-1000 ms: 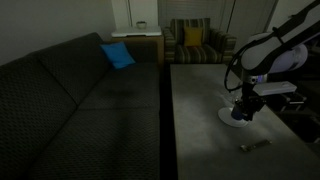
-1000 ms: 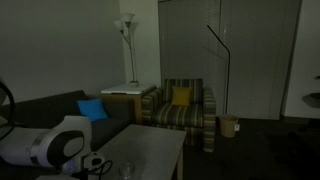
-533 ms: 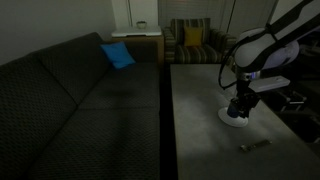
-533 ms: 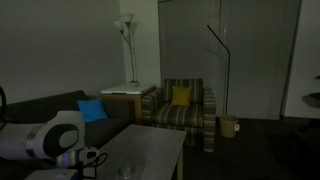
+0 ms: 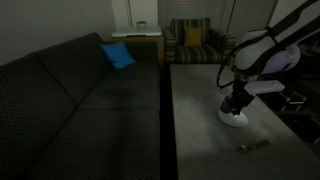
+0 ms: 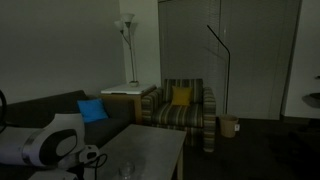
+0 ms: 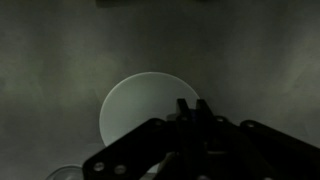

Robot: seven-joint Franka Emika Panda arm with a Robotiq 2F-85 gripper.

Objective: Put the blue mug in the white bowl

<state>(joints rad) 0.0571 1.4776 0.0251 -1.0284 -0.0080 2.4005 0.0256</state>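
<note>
The white bowl (image 5: pixel 235 119) sits on the grey table (image 5: pixel 200 110). In the wrist view it (image 7: pixel 140 108) is a pale round disc, partly hidden by my gripper. My gripper (image 5: pixel 235 103) hangs just above the bowl. In the wrist view its fingers (image 7: pixel 183 110) stand close together, with a thin sliver of the blue mug (image 7: pixel 192 112) between them. The rest of the mug is hidden under the gripper. In an exterior view the arm (image 6: pixel 88 157) sits low at the left, and the bowl is hidden there.
A clear glass (image 6: pixel 126 170) stands on the table near the gripper, and its rim shows in the wrist view (image 7: pixel 65 172). A small pale stick-like object (image 5: pixel 252 146) lies near the table's front. A dark sofa (image 5: pixel 80 100) runs along the table's side.
The arm has moved a little to the left and slightly up over the bowl. The blue of the mug shows less under the gripper than before.
</note>
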